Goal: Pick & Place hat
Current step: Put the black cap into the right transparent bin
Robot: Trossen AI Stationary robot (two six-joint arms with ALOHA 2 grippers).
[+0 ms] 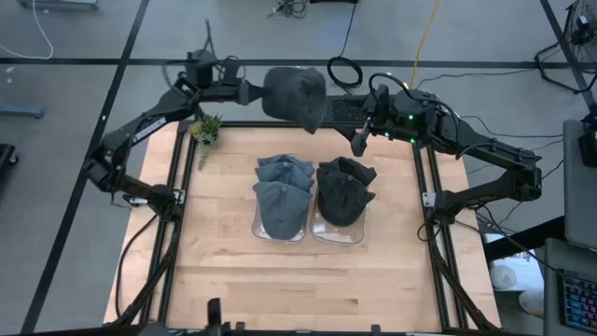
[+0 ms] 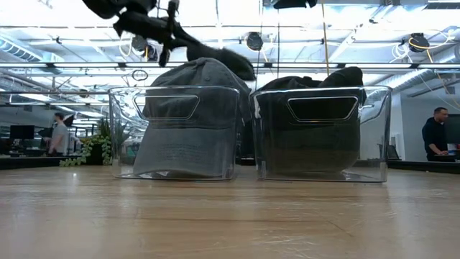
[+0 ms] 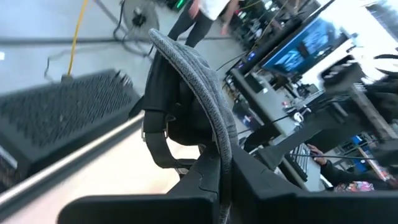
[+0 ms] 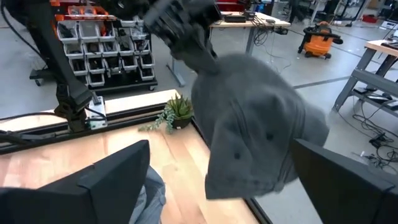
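A dark grey hat [image 1: 297,98] hangs in the air over the table's far edge, behind the two bins, held by my left gripper [image 1: 252,91]. The right wrist view shows the same hat [image 4: 255,143] drooping below that gripper [image 4: 180,28]. My right gripper [image 1: 359,140] hovers open just right of the hat, with its fingers [image 4: 112,180] spread wide and touching nothing. A clear bin of grey-blue hats [image 1: 283,198] sits beside a clear bin of black hats [image 1: 343,191] at mid-table. My left gripper is shut on the hat's edge [image 3: 224,165], pinched between its two fingers. It comes roughly level from the table's left side. The hat is lifted clear of everything, and its crown [image 4: 249,124] sags below and beyond the fingers.
A small potted plant [image 1: 205,129] stands at the table's far left corner. The low view shows the left bin [image 2: 176,129] and the right bin [image 2: 320,133] piled with hats above their rims. Bare wood lies toward the near edge [image 1: 298,280]. People stand in the room behind.
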